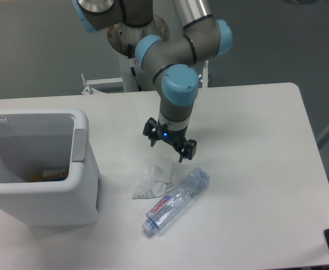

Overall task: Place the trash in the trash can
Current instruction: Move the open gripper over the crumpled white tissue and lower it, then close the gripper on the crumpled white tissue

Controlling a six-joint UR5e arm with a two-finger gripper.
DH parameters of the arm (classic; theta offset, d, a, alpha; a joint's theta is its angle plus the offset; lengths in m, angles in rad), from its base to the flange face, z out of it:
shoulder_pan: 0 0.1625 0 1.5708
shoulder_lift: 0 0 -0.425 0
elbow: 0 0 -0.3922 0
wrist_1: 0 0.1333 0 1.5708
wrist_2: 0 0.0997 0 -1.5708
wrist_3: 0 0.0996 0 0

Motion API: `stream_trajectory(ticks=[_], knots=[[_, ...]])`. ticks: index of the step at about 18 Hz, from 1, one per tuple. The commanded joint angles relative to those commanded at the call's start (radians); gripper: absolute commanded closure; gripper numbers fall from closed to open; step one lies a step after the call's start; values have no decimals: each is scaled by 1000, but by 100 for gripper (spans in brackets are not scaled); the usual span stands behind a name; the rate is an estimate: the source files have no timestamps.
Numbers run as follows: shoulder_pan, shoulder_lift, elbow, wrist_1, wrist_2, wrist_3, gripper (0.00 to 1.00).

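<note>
Overhead, the arm reaches down from its base at the back of the bench (254,129), its blue-capped wrist pointing straight down so the hand (168,147) hangs just above the upper edge of the crumpled wrapper (152,176), not touching it. Its two dark fingers (188,149) are spread wide with nothing between them, and a small blue light glows at the hand's centre. Just right of the wrapper and touching it, the clear bottle (176,201) lies on its side, cap end toward the front edge. At the left stands the white trash can (68,197), open, well apart from both items
</note>
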State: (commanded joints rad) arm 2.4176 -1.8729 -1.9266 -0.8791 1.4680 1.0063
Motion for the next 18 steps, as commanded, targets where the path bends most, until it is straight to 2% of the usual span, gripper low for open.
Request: stream_trajectory(ticks=[6,7,11,13,18], knots=[[-12,-28,-9,37,8,-5,0],[-12,-28,-9,37,8,-5,7],[-12,-25,-9,34,11,-23,73],[-12,-22,-8,34,11,-26,98],[-9,-12,-8,23,18,-18,100]])
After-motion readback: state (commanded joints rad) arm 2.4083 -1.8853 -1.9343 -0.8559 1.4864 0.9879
